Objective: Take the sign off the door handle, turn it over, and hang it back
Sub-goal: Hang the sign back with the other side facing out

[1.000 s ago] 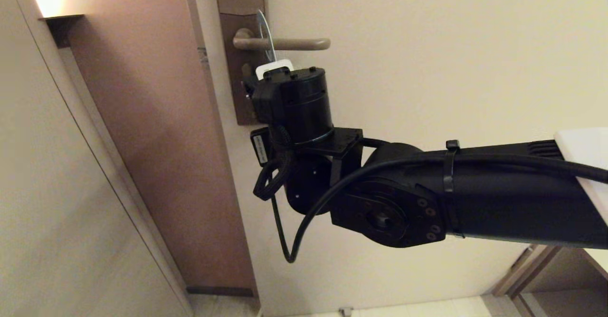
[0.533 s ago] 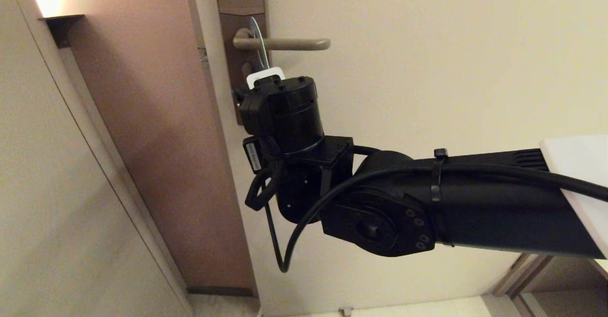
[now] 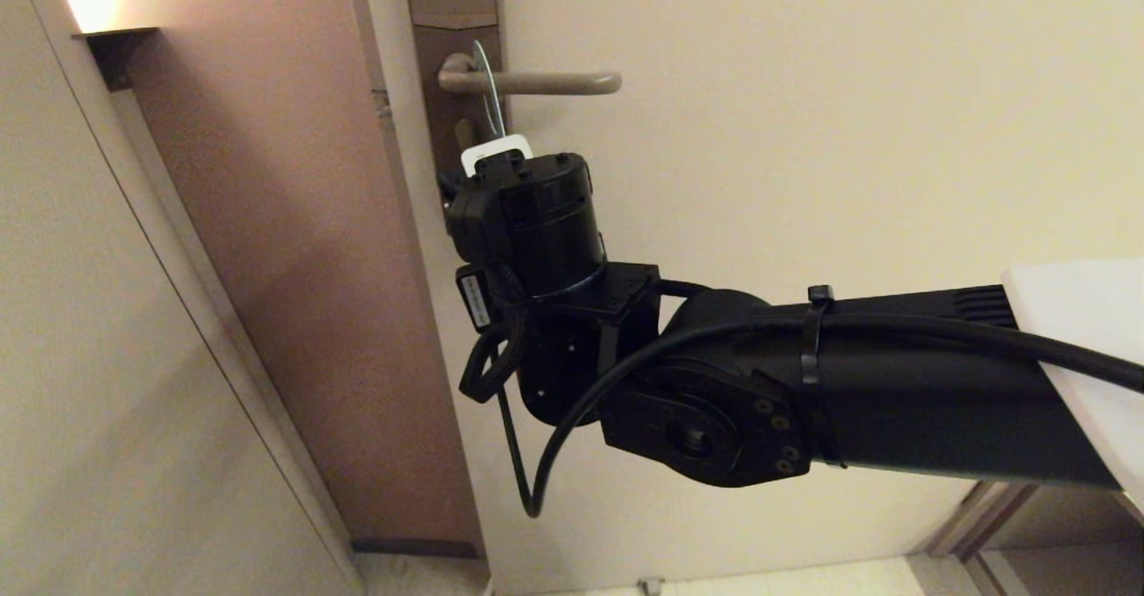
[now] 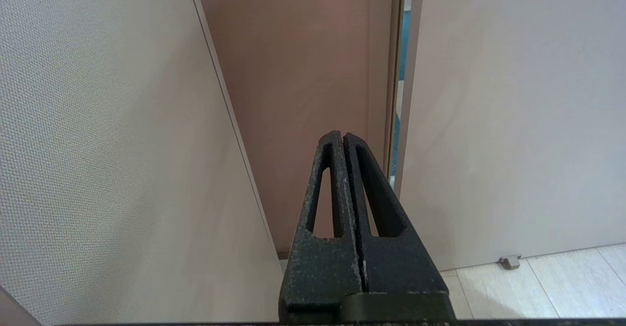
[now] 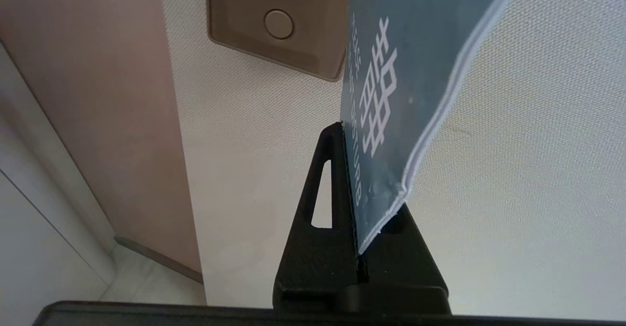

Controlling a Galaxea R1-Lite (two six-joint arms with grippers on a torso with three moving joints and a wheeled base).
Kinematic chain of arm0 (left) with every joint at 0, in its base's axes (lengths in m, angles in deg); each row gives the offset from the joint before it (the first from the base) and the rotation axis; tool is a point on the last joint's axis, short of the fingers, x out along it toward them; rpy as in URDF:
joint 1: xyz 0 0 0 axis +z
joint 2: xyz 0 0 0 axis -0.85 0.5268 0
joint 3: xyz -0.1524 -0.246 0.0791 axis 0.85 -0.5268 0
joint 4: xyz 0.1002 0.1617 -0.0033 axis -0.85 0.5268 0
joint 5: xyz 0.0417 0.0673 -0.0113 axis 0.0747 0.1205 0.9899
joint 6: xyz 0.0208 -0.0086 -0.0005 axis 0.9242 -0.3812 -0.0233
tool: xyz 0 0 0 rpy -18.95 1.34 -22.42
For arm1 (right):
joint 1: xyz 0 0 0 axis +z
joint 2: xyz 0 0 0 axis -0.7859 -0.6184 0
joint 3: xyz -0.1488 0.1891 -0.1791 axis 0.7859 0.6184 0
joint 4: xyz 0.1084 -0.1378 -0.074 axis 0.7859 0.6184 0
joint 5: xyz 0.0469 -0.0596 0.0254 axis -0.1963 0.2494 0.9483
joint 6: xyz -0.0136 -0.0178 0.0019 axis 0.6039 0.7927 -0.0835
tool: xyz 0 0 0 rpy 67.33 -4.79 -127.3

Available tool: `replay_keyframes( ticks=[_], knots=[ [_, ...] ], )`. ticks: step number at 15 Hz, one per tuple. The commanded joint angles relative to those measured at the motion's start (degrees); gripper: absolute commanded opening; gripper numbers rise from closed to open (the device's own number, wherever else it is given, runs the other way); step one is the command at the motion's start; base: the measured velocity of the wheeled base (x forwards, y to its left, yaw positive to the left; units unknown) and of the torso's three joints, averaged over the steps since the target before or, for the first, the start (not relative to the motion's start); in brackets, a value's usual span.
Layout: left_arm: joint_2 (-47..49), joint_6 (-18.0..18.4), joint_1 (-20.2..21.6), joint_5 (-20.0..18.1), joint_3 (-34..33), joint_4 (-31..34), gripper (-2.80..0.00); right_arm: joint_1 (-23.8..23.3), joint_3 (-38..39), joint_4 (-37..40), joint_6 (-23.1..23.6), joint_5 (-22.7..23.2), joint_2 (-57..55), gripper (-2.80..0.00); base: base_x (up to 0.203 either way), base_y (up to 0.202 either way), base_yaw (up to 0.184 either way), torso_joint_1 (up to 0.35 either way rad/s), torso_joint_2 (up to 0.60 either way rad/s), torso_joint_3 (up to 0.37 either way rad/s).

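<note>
- My right gripper [image 5: 349, 189] is clamped on the lower end of the sign [image 5: 391, 96], just under the handle [image 3: 536, 83], out in front of the door [image 3: 804, 131]. In the wrist view the card sits pinched between both fingers [image 5: 323, 189].
- The sign's loop is around the handle near its inner end, close to the lock plate [image 3: 451, 6], so it looks hung, or nearly. I can't tell if it's fully seated.
- The blue "do not disturb" face shows in my wrist view. In the head view I only catch the thin edge of the loop; the white bit peeking over my wrist is part of the gripper.
- Long axis runs roughly straight down from the handle into my grip, and the card stands edge-on to the door instead of lying flat against it.
- Handling-wise, I'd guess it's light and thin, a bit bendy. The held corner looks slightly curled, so squeezing harder probably won't help and yanking could crease it.
- The bottom end is a sensible spot to hold since it keeps the hole free for the lever. The surface looks smooth, so it might slip if I twist fast.
- My left gripper [image 4: 345, 179] is parked low by the wall, fingers pressed together on nothing.
</note>
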Motion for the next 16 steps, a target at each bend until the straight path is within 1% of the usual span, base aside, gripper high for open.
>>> replay_keyframes(
  ticks=[1,7,8,9,16],
  knots=[
    [-0.03,0.02,0.01,-0.02,0.01,-0.01,-2.80,0.09,0.07,-0.11,0.03,-0.20,-0.01,-2.80,0.000,0.000,0.000,0.000,0.00,0.000],
    [-0.03,0.02,0.01,-0.02,0.01,-0.01,-2.80,0.26,-0.27,-0.20,0.06,-0.17,-0.18,-2.80,0.000,0.000,0.000,0.000,0.00,0.000],
    [-0.03,0.02,0.01,-0.02,0.01,-0.01,-2.80,0.26,-0.27,-0.20,0.12,-0.20,-0.27,-0.15,0.000,0.000,0.000,0.000,0.00,0.000],
    [-0.03,0.02,0.01,-0.02,-0.04,-0.01,-2.80,0.26,-0.27,-0.20,0.03,-0.11,-0.27,0.00,0.000,0.000,0.000,0.000,0.00,0.000],
    [-0.03,0.02,0.01,-0.02,-0.07,-0.01,-2.80,0.52,-0.32,-0.29,0.03,-0.11,0.11,0.00,0.000,0.000,0.000,0.000,0.00,0.000]
  ],
)
